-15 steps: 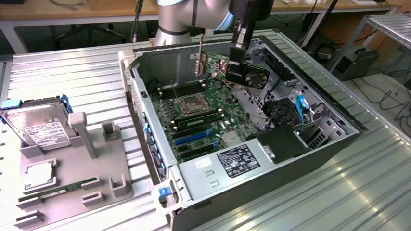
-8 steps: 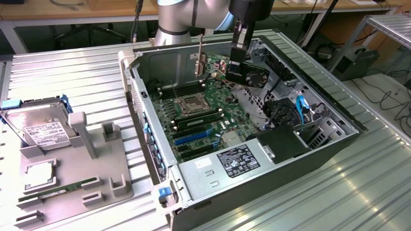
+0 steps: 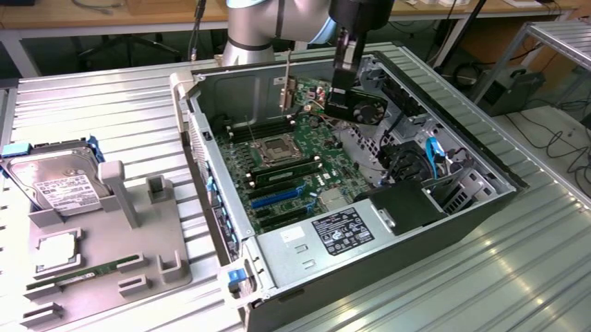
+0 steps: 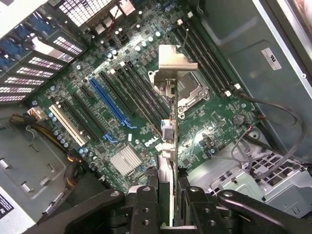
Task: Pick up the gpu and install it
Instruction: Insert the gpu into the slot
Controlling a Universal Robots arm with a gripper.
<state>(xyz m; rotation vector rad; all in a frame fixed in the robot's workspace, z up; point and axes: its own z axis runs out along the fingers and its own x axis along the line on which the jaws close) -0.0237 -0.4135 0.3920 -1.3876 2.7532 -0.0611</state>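
The gpu (image 3: 358,108), a black card with a round fan and a metal bracket on one end, hangs tilted above the motherboard (image 3: 295,162) inside the open computer case. My gripper (image 3: 344,76) is shut on its upper edge. In the wrist view the gpu (image 4: 168,126) runs edge-on away from my gripper (image 4: 167,195), its bracket at the far end, over the board near the CPU socket (image 4: 187,95). The long blue expansion slot (image 4: 111,102) lies off to one side of the card, apart from it. In the exterior view the blue slots (image 3: 277,197) sit nearer the case's front.
The case walls (image 3: 198,138) ring the board, with a black power supply (image 3: 406,207) and cables at the exterior view's right. On the exterior view's left a grey fixture (image 3: 129,207) carries a silver hard drive (image 3: 55,183), a CPU (image 3: 57,245) and a green RAM stick (image 3: 83,273).
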